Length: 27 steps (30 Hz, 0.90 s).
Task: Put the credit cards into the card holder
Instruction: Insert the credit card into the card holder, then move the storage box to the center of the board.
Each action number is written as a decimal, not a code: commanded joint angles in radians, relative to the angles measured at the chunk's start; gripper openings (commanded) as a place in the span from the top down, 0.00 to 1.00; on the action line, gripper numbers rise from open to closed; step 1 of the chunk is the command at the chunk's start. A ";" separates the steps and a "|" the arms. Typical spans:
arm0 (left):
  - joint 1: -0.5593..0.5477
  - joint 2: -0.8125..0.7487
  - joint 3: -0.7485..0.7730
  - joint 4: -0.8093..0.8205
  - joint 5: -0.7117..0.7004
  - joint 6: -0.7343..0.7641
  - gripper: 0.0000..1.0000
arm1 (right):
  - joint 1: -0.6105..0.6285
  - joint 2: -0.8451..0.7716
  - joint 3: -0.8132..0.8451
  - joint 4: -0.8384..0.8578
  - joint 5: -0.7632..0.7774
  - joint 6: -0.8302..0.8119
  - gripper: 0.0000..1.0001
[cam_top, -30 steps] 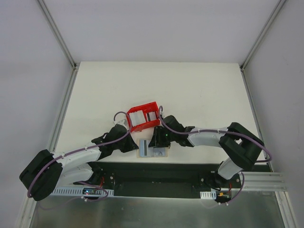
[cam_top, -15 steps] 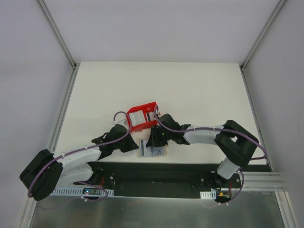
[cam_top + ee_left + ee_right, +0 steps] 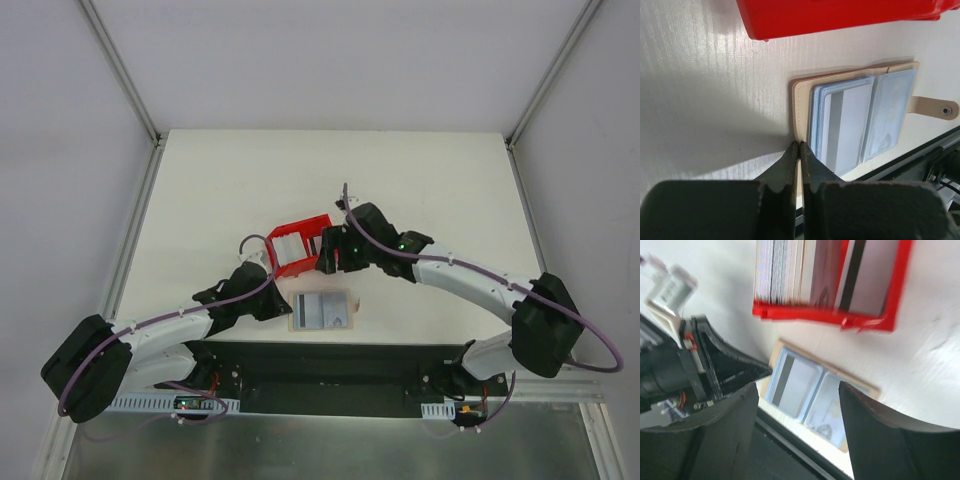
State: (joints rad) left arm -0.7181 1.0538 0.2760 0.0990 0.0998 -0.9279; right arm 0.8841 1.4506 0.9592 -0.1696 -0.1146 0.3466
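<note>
The right gripper [image 3: 799, 387] is hanging over the counter [image 3: 932, 345] with its fingers standing wide apart and nothing between them; it is carrying no card. Just beyond its fingertips the red bin [image 3: 822, 315] is standing with the credit cards [image 3: 790, 270] packed on edge in one compartment, pale blue and whitish edges side by side. A card with a black stripe [image 3: 855, 275] is leaning in the other compartment.

The step in hand, as I judge it, is picking the next card from that bin. To do it well, the fingers should be straddling the top edge of a single card, ideally an end one or the loose striped one. They should be closing lightly so that no neighbour is dragged up with it, and lifting straight so that the light bin is not tipping.

The left gripper [image 3: 799, 146] is showing its fingers closed tight together, tips bearing on the tan border of the card holder [image 3: 855, 120] as if pinning it flat. Whether they are pinching the leather I cannot tell.

The holder is lying open directly ahead of those fingertips, and it is also showing in the gap between the open right fingers. It is looking like a tan folding wallet with clear pale blue sleeves, one holding a whitish card with a grey stripe. A strap with a snap stud [image 3: 946, 110] is sticking out on the side farthest from the left fingers.
</note>
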 commanded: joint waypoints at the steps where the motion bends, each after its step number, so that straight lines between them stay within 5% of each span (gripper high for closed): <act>1: 0.005 -0.014 -0.012 0.013 -0.022 -0.003 1.00 | -0.060 -0.041 0.172 -0.223 0.164 -0.159 0.29; 16: 0.005 -0.005 0.015 0.011 -0.026 0.017 1.00 | -0.201 0.364 0.553 -0.357 0.046 -0.320 0.19; 27: 0.005 -0.017 0.015 -0.004 -0.031 0.018 1.00 | -0.218 0.472 0.581 -0.358 0.098 -0.371 0.19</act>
State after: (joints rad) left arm -0.7181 1.0523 0.2741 0.1005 0.0959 -0.9268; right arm 0.6788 1.9125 1.5108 -0.5106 -0.0349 0.0177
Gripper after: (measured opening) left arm 0.006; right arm 0.818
